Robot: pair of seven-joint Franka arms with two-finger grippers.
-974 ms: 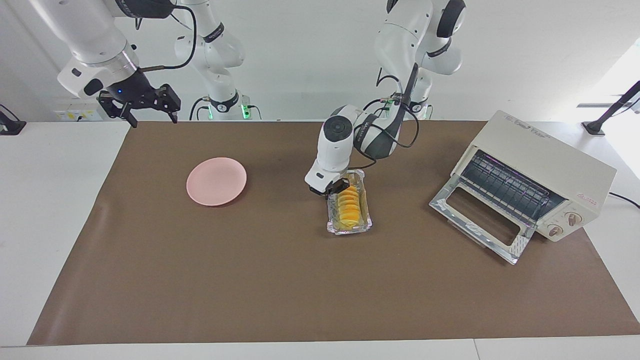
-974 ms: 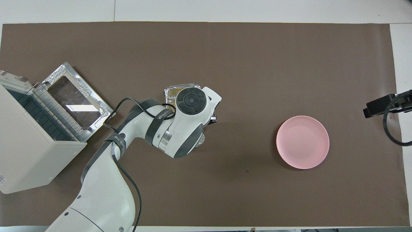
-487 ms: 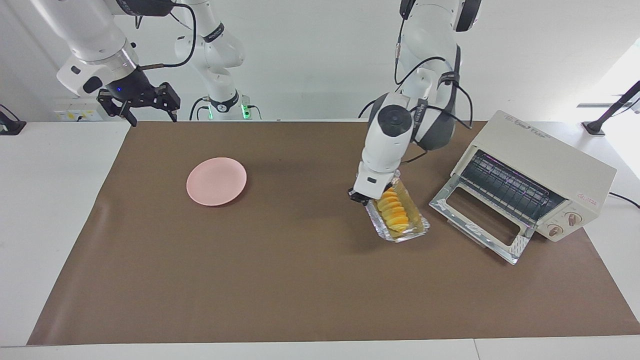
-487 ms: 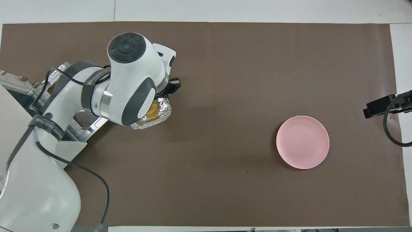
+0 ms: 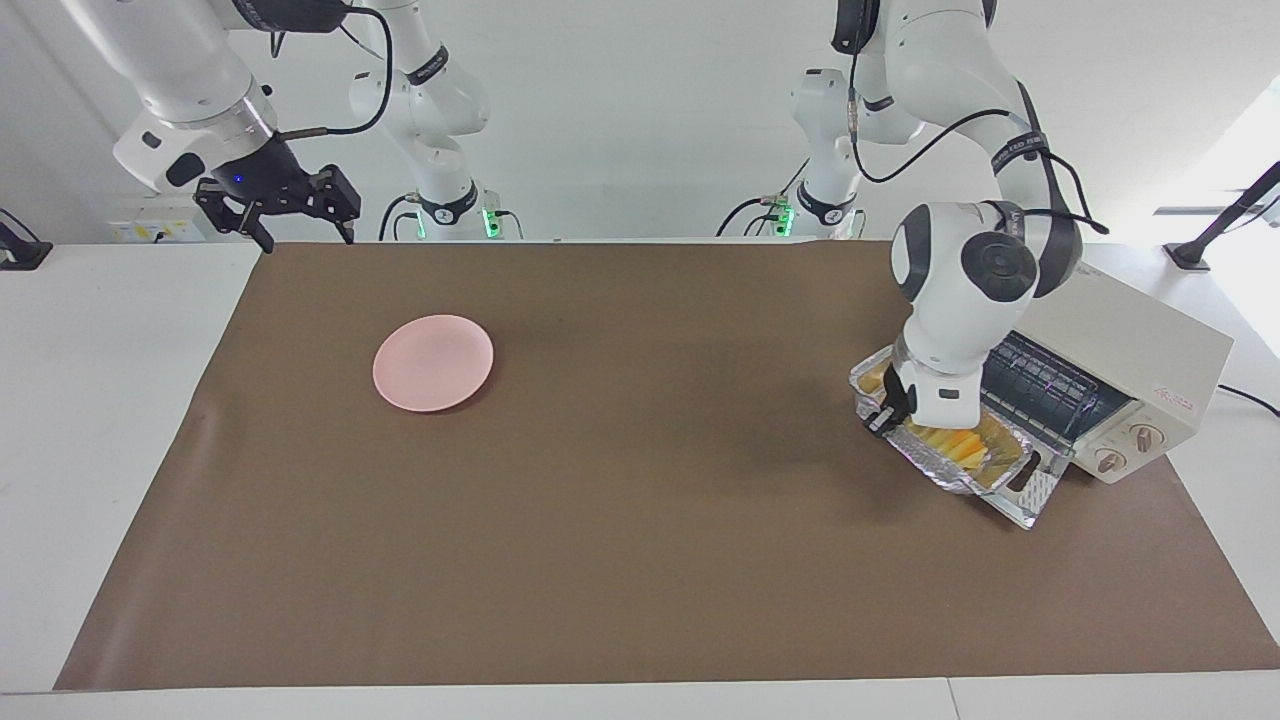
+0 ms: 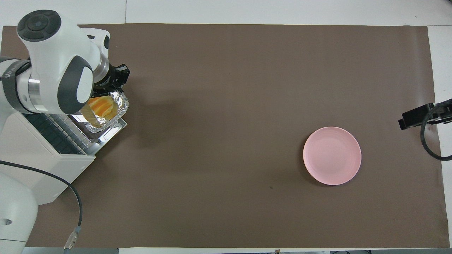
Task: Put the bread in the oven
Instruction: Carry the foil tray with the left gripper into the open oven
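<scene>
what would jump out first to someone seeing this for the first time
Most striking is the left gripper holding a foil tray with the yellow bread in it over the open door of the cream oven, at the left arm's end of the table. A pink plate lies alone on the brown mat toward the right arm's end. The right gripper waits over the mat's edge at that end, fingers open.

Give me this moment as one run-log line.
left hand: holds foil tray by its rim, over open oven door | bread: in tray | right hand: waits | pink plate: on table
</scene>
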